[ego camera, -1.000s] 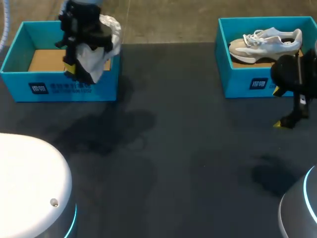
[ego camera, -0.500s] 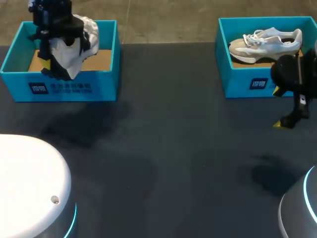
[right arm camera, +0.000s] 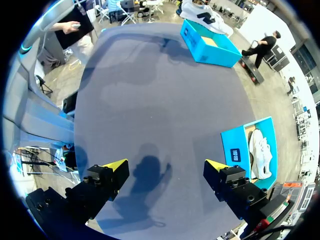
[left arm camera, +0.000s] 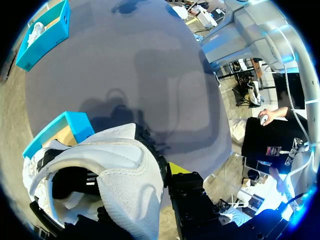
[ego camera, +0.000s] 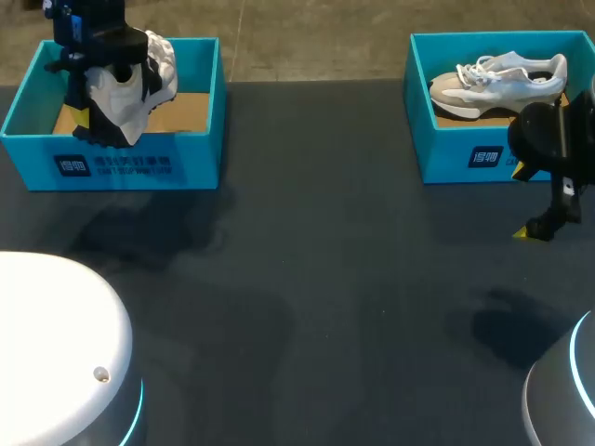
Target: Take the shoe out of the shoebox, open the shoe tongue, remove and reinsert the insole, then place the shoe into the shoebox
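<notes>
A white shoe point(ego camera: 135, 88) hangs heel-down over the left blue shoebox point(ego camera: 130, 165), held by my left gripper point(ego camera: 93, 125), which is shut on its upper. In the left wrist view the shoe point(left arm camera: 125, 170) fills the space by the yellow fingertip point(left arm camera: 177, 167), with a corner of the box point(left arm camera: 60, 127) beneath. A second white shoe point(ego camera: 497, 79) lies in the right blue shoebox point(ego camera: 465, 153). My right gripper point(ego camera: 528, 203) stands open and empty just in front of that box's right end. The right wrist view has the gripper point(right arm camera: 166, 165) above bare table, the right shoebox point(right arm camera: 235, 147) off to its side.
The dark table point(ego camera: 307, 279) stretches between the two boxes. My arms' white bases sit at the near left point(ego camera: 56, 344) and near right point(ego camera: 562, 390) corners.
My left arm has carried the shoe leftward and a little back, from over the box's right front wall to above its left half. The right arm has stayed still.
</notes>
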Controlling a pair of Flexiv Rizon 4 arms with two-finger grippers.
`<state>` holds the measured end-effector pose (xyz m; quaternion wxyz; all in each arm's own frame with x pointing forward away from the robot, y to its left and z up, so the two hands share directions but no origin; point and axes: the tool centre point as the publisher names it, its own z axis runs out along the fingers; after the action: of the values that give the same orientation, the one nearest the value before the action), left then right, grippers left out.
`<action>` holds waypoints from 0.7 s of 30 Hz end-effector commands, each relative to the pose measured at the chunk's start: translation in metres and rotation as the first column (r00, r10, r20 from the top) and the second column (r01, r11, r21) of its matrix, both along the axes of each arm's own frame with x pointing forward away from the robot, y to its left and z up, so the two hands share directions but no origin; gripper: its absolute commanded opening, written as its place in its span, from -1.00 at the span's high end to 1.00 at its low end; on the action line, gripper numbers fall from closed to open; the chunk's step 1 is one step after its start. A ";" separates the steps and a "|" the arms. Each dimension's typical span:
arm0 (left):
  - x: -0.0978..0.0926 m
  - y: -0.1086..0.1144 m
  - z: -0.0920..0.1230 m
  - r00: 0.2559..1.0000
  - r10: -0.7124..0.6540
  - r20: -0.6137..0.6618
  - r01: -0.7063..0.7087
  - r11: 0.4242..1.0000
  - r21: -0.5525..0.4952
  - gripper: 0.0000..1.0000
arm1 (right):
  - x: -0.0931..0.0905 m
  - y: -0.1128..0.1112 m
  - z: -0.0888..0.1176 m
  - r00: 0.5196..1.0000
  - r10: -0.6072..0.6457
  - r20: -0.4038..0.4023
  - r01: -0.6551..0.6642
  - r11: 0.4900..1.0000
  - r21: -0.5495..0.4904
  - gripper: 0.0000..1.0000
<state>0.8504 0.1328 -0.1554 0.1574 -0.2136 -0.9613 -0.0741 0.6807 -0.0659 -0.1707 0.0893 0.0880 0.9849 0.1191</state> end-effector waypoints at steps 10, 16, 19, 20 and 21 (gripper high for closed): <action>0.002 0.039 0.004 1.000 -0.002 0.021 0.001 0.999 0.053 1.00 | 0.002 0.001 -0.001 1.000 0.000 -0.004 0.000 1.000 -0.002 -1.00; 0.017 0.086 0.009 0.994 0.069 0.087 -0.075 0.995 0.067 1.00 | 0.002 0.001 -0.001 1.000 0.000 -0.004 0.000 1.000 -0.002 -1.00; 0.026 0.107 0.012 0.991 0.098 0.096 -0.104 0.993 0.064 1.00 | 0.002 0.001 -0.001 1.000 0.000 -0.004 0.000 1.000 -0.002 -1.00; 0.029 0.112 0.013 0.990 0.100 0.095 -0.107 0.992 0.065 1.00 | 0.002 0.001 -0.001 1.000 0.000 -0.004 0.000 1.000 -0.002 -1.00; 0.032 0.116 0.013 0.987 0.116 0.107 -0.124 0.990 0.070 1.00 | 0.002 0.001 -0.001 1.000 0.000 -0.004 0.000 1.000 -0.002 -1.00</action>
<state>0.8790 0.2340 -0.1451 0.1257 -0.1499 -0.9731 -0.1217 0.6807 -0.0659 -0.1706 0.0893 0.0880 0.9849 0.1191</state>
